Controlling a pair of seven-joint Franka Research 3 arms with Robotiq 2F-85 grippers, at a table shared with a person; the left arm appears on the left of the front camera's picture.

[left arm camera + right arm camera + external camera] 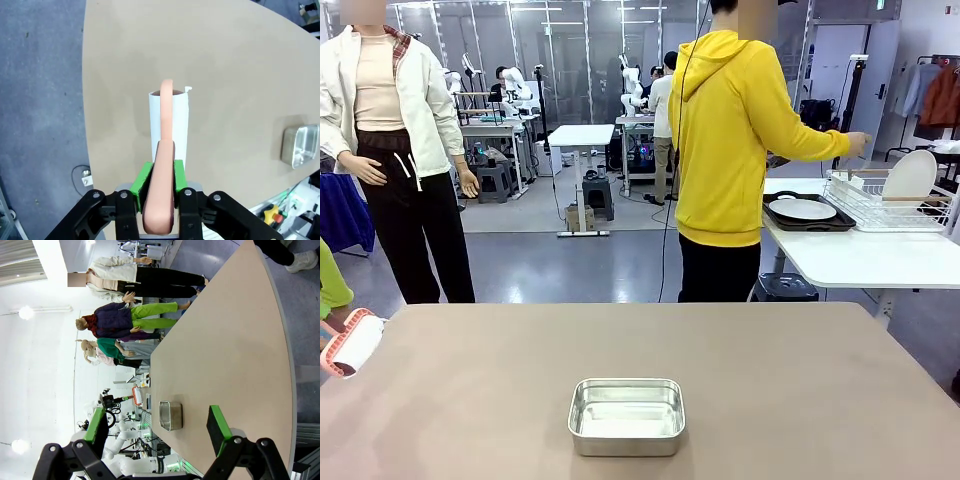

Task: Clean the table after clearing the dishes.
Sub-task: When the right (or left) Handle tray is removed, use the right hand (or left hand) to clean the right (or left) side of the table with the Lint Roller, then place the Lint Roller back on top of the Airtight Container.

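table: taupe-brown, matte, rounded corners. left gripper clamped on lint roller; right gripper jaws apart. no legible writing.

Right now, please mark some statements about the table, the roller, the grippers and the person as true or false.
1. The left gripper is shut on the pink handle of a white roller. True.
2. The right gripper holds the steel pan. False: its jaws stand open with nothing between them, and the pan sits alone on the table.
3. Two plates lie on the brown table. False: one plate lies on a dark tray on the white side table, another plate stands in the wire rack.
4. The person in the yellow hoodie reaches toward the wire rack. True.
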